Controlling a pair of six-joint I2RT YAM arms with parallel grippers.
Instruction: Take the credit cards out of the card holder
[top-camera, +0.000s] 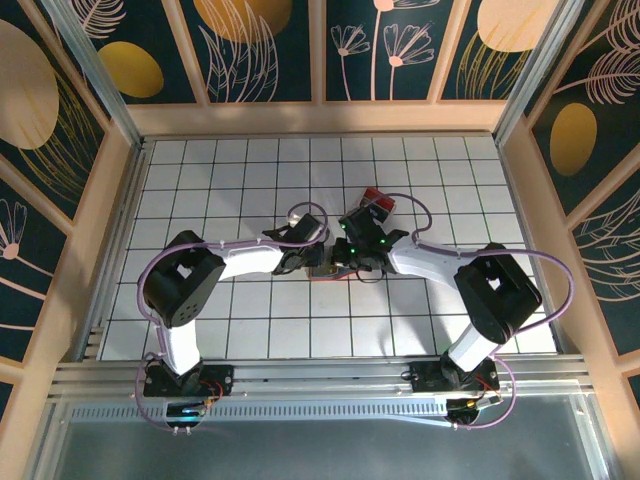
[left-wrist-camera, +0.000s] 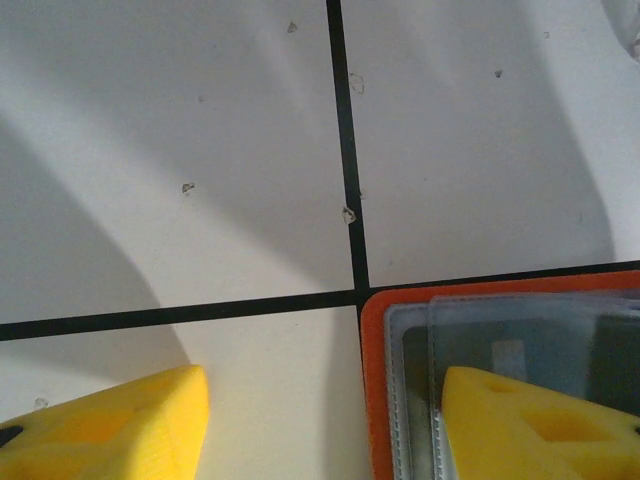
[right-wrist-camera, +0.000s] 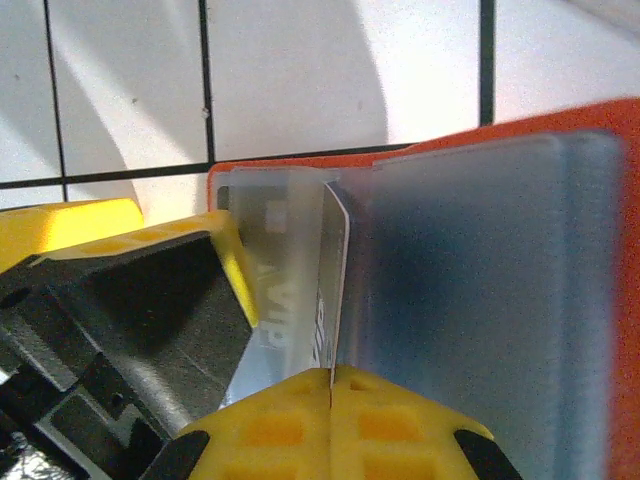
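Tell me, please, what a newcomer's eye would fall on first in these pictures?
At the middle of the white tiled table lies a small flat orange-red card holder, opened. The right gripper is shut on the edge of a thin grey credit card standing up from the holder's clear sleeves. The left gripper stands open, one yellow finger over the holder.

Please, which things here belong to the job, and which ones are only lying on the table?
Job: card holder; card pinched by right gripper.
Lying about: clear box with red contents.
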